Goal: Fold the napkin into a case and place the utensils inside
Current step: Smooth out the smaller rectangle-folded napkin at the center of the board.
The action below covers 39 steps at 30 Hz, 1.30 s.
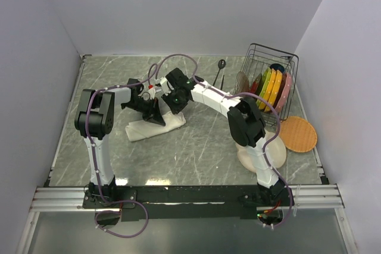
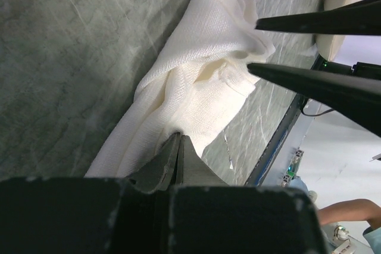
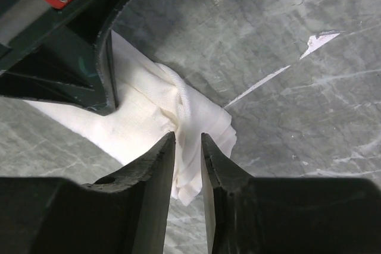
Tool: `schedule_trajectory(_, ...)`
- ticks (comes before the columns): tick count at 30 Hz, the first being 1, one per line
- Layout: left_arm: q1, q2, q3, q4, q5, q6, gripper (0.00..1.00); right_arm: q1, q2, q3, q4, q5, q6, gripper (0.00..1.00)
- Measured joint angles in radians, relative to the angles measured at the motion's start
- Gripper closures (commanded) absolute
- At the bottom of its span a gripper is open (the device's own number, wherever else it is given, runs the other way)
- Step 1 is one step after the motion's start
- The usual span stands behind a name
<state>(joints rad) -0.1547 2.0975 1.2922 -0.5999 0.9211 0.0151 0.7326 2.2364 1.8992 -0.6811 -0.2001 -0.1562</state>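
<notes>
Top external view, entries by size:

1. Tabletop [image 1: 196, 153]: grey marbled surface carrying everything below
2. Wire dish rack [image 1: 280, 57]: black, at the far right corner. Coloured plates [image 1: 272, 86] stand on edge inside it
3. Napkin [image 1: 146, 128]: cream-white cloth folded into a long layered strip, lying on the tabletop left of centre, with one end bunched
4. Beige plate [image 1: 268, 156]: near right, partly hidden behind the right arm [image 1: 250, 123]. A round orange disc [image 1: 299, 134] with a grid texture lies just beside it
5. Left end effector [image 2: 177, 140]: jaws closed together, tips touching the napkin partway along the strip. Whether a layer is pinched between them cannot be told
6. Right end effector [image 3: 188, 140]: jaws narrowed to a slim gap, straddling a raised ridge of napkin at the strip's bunched end
7. Utensils [image 1: 218, 72]: dark and slender, on bare tabletop near the far edge, left of the rack and well apart from the napkin. A rounded bowl end points to the far wall; the two pieces cannot be told apart
</notes>
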Motion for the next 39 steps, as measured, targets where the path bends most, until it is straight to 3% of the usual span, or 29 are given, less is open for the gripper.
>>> schedule_trajectory(7, 0.000, 0.005, 0.006, -0.008, 0.002, 0.000, 0.99, 0.005, 0.019, -0.001, 0.000, 0.022, -0.022, 0.90)
schedule_trajectory(9, 0.000, 0.006, 0.008, -0.010, 0.001, 0.000, 0.99, 0.006, 0.019, -0.001, 0.000, 0.028, -0.025, 1.00)
schedule_trajectory(25, 0.040, 0.012, 0.014, -0.022, 0.032, 0.002, 0.99, 0.024, 0.020, -0.039, 0.009, 0.023, -0.001, 1.00)
schedule_trajectory(32, 0.031, -0.029, -0.054, 0.048, 0.062, -0.002, 0.97, 0.024, 0.040, -0.039, 0.015, 0.036, 0.022, 1.00)
schedule_trajectory(39, -0.016, -0.095, -0.130, 0.182, 0.098, -0.122, 0.98, 0.024, 0.040, -0.036, 0.014, 0.040, 0.044, 1.00)
